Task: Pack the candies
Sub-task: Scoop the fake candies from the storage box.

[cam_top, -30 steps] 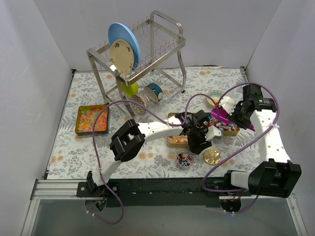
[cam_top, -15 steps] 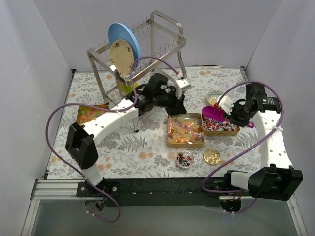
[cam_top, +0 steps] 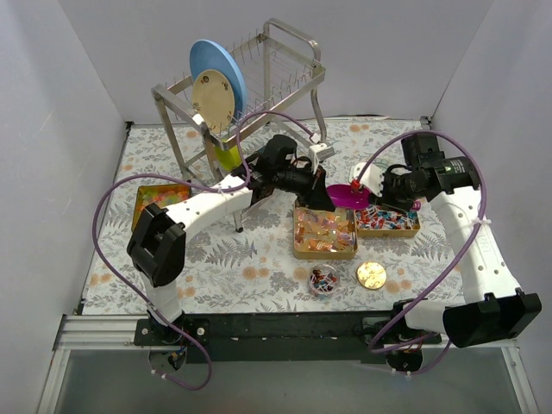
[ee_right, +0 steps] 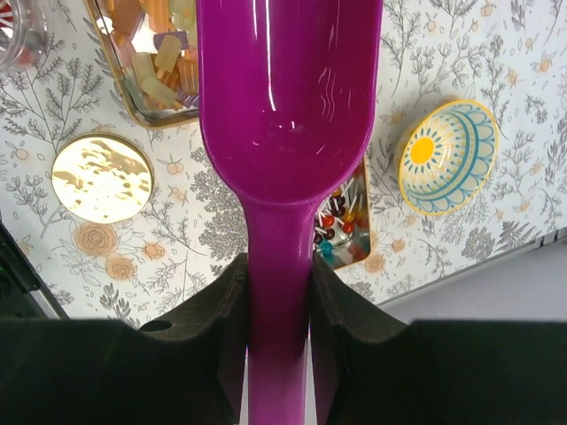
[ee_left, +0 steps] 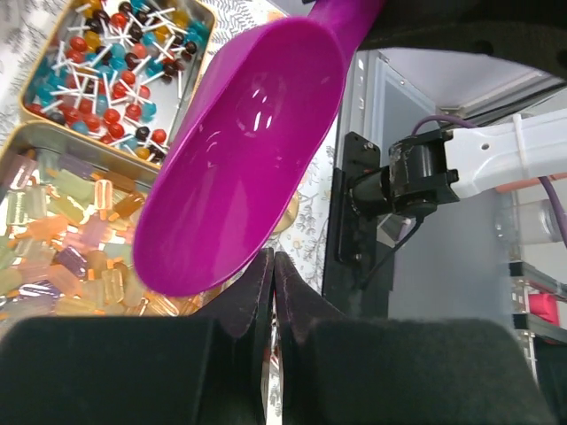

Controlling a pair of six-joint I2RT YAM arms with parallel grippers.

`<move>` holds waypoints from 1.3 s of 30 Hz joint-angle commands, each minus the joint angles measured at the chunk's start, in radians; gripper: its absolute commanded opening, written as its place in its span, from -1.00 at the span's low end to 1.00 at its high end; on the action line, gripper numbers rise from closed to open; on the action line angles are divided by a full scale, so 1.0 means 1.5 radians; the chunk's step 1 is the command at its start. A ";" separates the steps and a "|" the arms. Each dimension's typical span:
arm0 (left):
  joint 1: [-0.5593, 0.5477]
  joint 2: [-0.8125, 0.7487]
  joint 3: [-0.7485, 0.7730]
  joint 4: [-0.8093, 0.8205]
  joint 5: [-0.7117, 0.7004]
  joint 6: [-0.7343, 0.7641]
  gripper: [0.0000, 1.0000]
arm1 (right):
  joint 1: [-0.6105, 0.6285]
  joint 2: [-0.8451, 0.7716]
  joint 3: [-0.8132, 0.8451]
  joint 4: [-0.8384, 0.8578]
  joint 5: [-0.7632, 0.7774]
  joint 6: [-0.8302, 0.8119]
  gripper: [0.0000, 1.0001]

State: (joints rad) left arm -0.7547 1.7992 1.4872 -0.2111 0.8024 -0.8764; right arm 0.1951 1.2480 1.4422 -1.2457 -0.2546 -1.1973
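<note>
My right gripper (ee_right: 279, 274) is shut on the handle of the purple scoop (ee_right: 288, 97), whose bowl is empty. The scoop (cam_top: 349, 194) hangs over the back edges of two gold tins. One tin holds yellow-orange gummies (cam_top: 325, 233), the other red-blue-white pieces (cam_top: 388, 222). My left gripper (ee_left: 273, 266) is shut with nothing between its fingers, its tips just under the scoop's (ee_left: 248, 150) front rim. From above, the left gripper (cam_top: 321, 197) sits at the scoop's left and the right gripper (cam_top: 385, 187) at its right. A third tin of tiny red-orange-yellow bits (cam_top: 159, 197) lies far left, partly behind the left arm.
A small glass jar (cam_top: 323, 279) with a few wrapped pieces and a round gold lid (cam_top: 372, 274) lie near the front. A patterned bowl (ee_right: 447, 158) sits at the back right. The metal dish rack (cam_top: 250, 95) with two plates stands behind the left arm.
My left arm swung from the front tins back toward the rack and now reaches the scoop, its jaws closed. The right gripper carried the scoop leftward over the tins.
</note>
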 commanded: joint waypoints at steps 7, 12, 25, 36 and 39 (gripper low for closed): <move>0.005 -0.033 -0.012 0.029 0.010 -0.014 -1.00 | 0.067 0.022 0.031 0.003 0.032 0.060 -0.97; 0.029 -0.070 -0.038 -0.001 0.005 -0.007 -1.00 | 0.069 0.018 0.026 0.023 0.028 0.042 -0.97; 0.073 -0.304 -0.376 0.022 -0.092 0.083 -1.00 | 0.092 0.182 0.115 -0.042 0.267 -0.276 -0.97; 0.035 -0.271 -0.562 0.268 -0.138 -0.038 -1.00 | 0.189 0.294 0.155 -0.031 0.458 -0.302 -0.97; 0.023 -0.260 -0.588 0.333 -0.145 -0.060 -1.00 | 0.201 0.306 0.146 -0.010 0.510 -0.310 -0.97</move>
State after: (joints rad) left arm -0.6971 1.4029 0.6361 0.0990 0.6132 -0.9047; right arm 0.4808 1.6974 1.6531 -1.2827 0.3325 -1.6058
